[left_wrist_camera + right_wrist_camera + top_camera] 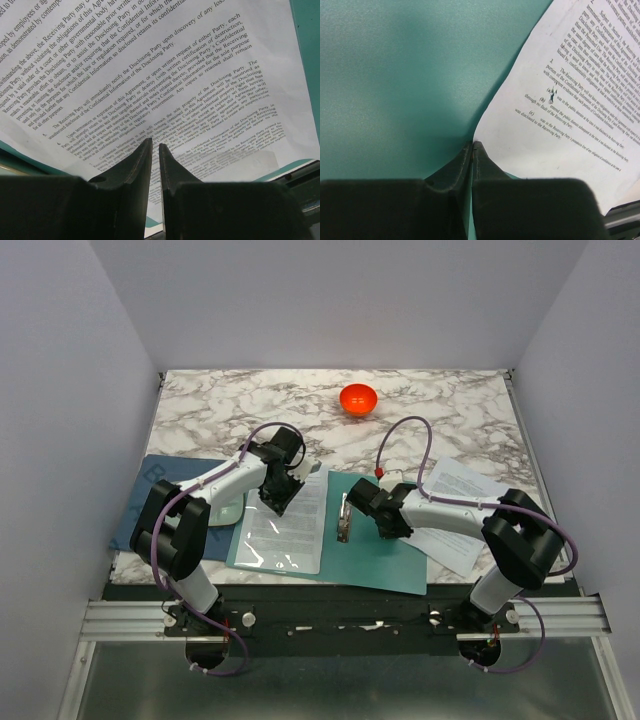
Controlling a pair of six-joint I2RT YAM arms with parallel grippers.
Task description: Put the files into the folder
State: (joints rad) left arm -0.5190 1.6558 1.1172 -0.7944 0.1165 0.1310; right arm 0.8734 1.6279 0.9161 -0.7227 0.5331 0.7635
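Note:
The teal folder (375,562) lies open at the near middle of the table, its metal clip (344,520) on the spine. One printed file sheet (285,532) lies flat on its left half, under a glossy pocket. My left gripper (280,498) hovers low over this sheet (150,75); in the left wrist view the gripper (155,144) stands almost together and holds nothing. A second file sheet (465,505) lies over the folder's right edge. My right gripper (393,527) is shut (473,143) on the lifted edge of that sheet (570,100), above the folder's bare inside (395,75).
An orange bowl (358,398) stands at the back middle. A dark blue cloth mat (150,502) lies left of the folder, with a pale mint plate (230,512) on it, under the left arm. The marble table ends near the arm bases.

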